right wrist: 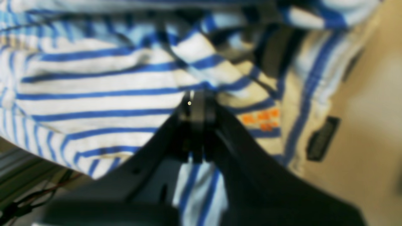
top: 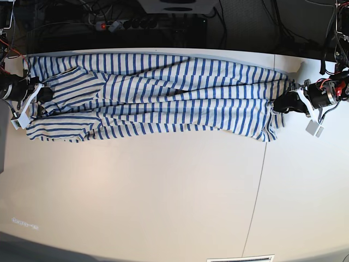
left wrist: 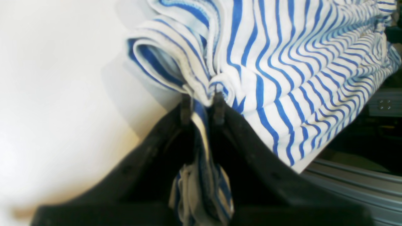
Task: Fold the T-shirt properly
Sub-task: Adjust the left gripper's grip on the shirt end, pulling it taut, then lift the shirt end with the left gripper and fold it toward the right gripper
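Note:
The white T-shirt with blue stripes (top: 158,95) lies stretched sideways across the far part of the white table (top: 163,185). My left gripper (top: 279,103) is at the shirt's right end. In the left wrist view it (left wrist: 202,105) is shut on a bunched fold of the T-shirt (left wrist: 282,62). My right gripper (top: 44,95) is at the shirt's left end. In the right wrist view it (right wrist: 198,106) is shut on the T-shirt (right wrist: 94,94), next to small orange print (right wrist: 260,121) and a dark tag (right wrist: 323,138).
Cables and a power strip (top: 136,23) run along the dark back edge beyond the table. A seam (top: 262,180) runs down the table on the right. Aluminium rails (left wrist: 355,185) show under the table edge in the left wrist view.

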